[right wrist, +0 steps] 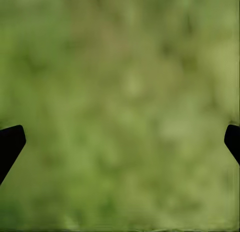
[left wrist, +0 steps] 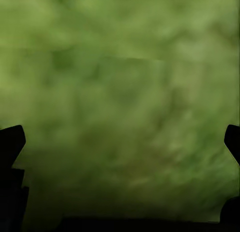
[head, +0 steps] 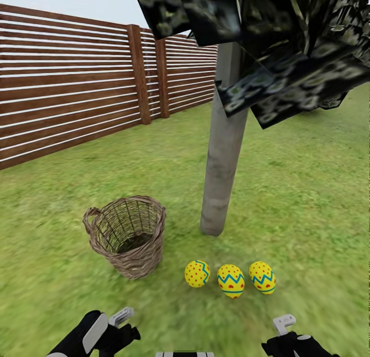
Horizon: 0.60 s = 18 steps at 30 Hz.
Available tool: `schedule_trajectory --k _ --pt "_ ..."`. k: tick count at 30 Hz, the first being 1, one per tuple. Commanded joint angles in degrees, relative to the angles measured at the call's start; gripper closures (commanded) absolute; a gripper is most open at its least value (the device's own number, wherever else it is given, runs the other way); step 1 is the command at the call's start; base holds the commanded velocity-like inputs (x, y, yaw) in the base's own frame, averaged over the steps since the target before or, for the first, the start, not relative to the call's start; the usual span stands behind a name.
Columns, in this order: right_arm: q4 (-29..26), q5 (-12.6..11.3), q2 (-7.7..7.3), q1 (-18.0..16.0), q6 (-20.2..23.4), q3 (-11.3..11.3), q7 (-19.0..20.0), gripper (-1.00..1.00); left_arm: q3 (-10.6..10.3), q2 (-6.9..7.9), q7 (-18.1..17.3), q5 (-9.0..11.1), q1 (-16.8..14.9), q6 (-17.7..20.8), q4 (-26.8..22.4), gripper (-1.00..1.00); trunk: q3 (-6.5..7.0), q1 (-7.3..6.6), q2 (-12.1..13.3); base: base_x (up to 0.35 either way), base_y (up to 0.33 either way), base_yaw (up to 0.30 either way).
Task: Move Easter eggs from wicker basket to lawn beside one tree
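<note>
Three yellow Easter eggs lie in a row on the lawn (head: 308,192) just in front of the tree (head: 224,161): the left egg (head: 197,273), the middle egg (head: 230,281), the right egg (head: 262,277). The wicker basket (head: 128,236) stands to their left, tipped slightly, and I see no egg in it. In both wrist views, grass fills the wide gap between the dark fingertips. My left gripper (left wrist: 120,142) is open over bare grass. Held low at the near right, my right gripper (right wrist: 120,142) is open too. Neither holds anything.
A brown slatted fence (head: 77,100) runs along the left and back. Dark blocky foliage (head: 267,43) hangs low over the trunk. Open grass spreads to the right of the tree and in front of the eggs.
</note>
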Motion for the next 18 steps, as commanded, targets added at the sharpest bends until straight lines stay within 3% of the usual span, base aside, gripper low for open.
schedule_trajectory --k 1,18 --pt "-0.12 0.54 0.03 0.01 0.31 -0.49 0.38 -1.00 -0.48 0.04 0.50 0.61 0.00 -0.15 -0.06 -1.00 0.18 -0.06 0.00 -0.266 0.000 0.000" --pt "0.00 0.54 0.00 0.01 0.31 -0.49 0.27 -1.00 -0.45 -0.01 0.35 0.68 0.00 -0.64 1.65 -1.00 3.95 -0.50 0.22 -0.336 0.000 0.000"
